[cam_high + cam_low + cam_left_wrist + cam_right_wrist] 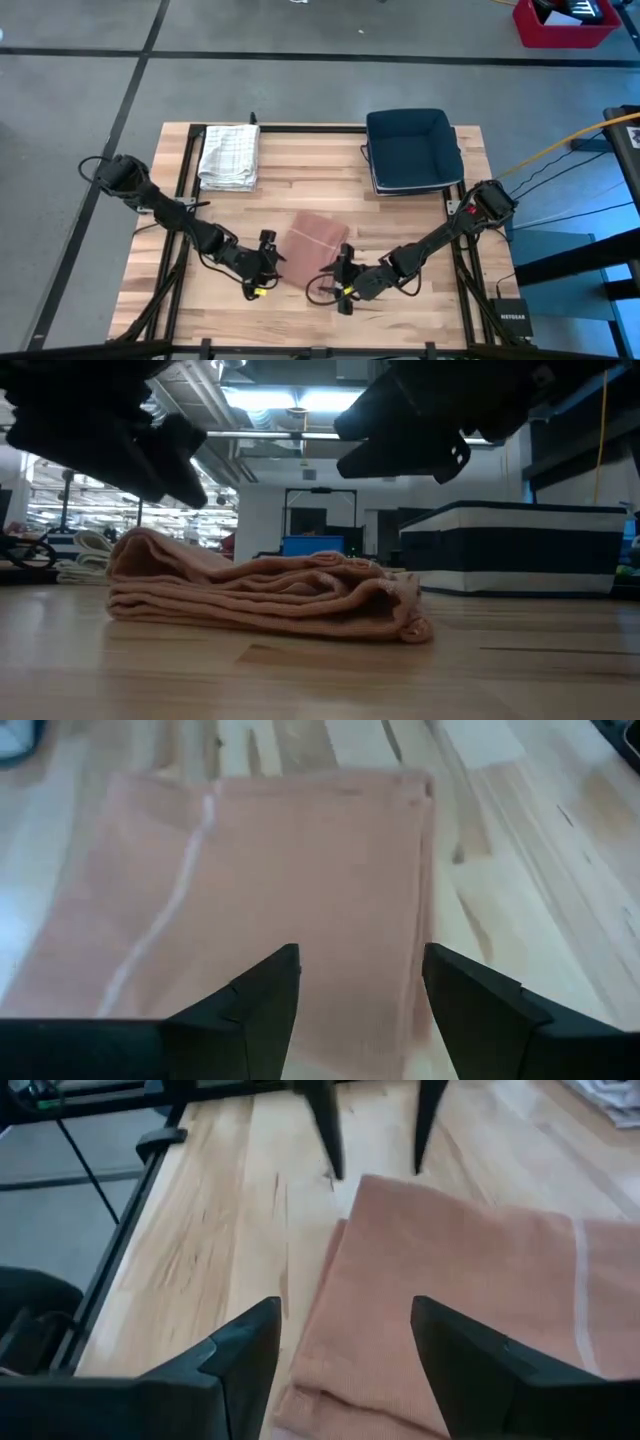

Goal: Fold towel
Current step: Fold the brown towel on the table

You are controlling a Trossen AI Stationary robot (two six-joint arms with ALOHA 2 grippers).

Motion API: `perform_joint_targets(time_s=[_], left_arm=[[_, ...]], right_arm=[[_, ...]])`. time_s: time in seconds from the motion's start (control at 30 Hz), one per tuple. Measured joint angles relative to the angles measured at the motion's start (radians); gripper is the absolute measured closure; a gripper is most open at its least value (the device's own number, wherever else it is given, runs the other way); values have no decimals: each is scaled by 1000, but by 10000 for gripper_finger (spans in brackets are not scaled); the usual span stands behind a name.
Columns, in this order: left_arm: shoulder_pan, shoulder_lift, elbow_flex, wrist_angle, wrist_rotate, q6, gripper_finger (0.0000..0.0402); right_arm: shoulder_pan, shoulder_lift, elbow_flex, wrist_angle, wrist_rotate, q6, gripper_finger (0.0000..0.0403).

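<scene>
The left gripper (268, 262) hovers over the near-left edge of the towel (320, 240), fingers (268, 995) spread with nothing between them; in its wrist view the pink cloth lies flat just ahead of and under the fingertips, its far corner beyond the right-hand tip. The towel sits mid-table, already doubled into a thick rectangle of several layers, as the low view shows. The right gripper (343, 268) hangs at the towel's near-right corner, fingers (250, 1350) likewise spread and empty; the cloth's folded edge runs between the tips and out past one of them, bare wood under the other.

To do the next fold well, I judge that each gripper should come down so one finger slides under the whole stack and the other lands on top, pinching every layer, not just the upper sheet. Both should close at matching spots along the same edge, lift together, and carry it level across so the corners meet.

Farther off lie a checked towel (230, 153) and a dark bin (412, 150). The brand NETGEAR can be read on a small black box.
</scene>
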Motion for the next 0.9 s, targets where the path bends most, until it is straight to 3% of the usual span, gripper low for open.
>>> perform_joint_targets(time_s=[0.17,0.27,0.43,0.67,0.9], left_arm=[[-20,13,6,-12,-2,32,196],[-57,31,70,-12,-22,27,196],[-97,93,189,-182,-108,80,196],[-63,210,196,-297,-162,144,196],[-41,234,203,-283,-215,164,196]], right_arm=[[0,3,0,2,22,-6,173],[0,3,0,3,21,-9,173],[0,8,0,10,22,-17,173],[-14,26,0,14,15,-30,173],[-13,32,0,15,13,-22,173]])
